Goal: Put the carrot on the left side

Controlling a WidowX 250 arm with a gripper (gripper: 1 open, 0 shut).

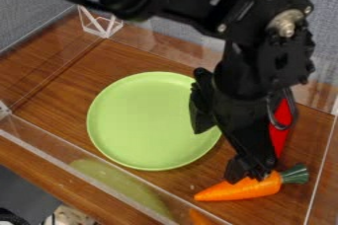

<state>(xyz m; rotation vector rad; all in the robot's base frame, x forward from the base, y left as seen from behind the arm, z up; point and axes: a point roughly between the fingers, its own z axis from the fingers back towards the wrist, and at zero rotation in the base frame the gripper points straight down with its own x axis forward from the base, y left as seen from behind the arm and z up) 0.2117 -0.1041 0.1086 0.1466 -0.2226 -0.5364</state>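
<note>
Step in hand: approach, before grasping. The carrot (pixel 240 190) lies at the plate's (pixel 153 121) four-o'clock side. The pincer (pixel 222 150) stands apart above it; fingertip clearance is partly hidden. Next: align, lower, close on the carrot.

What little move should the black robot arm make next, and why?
Probably lower slightly, then close its open black gripper around the small orange tapered carrot: a fingertip already hangs over it, by the round green plate.
</note>
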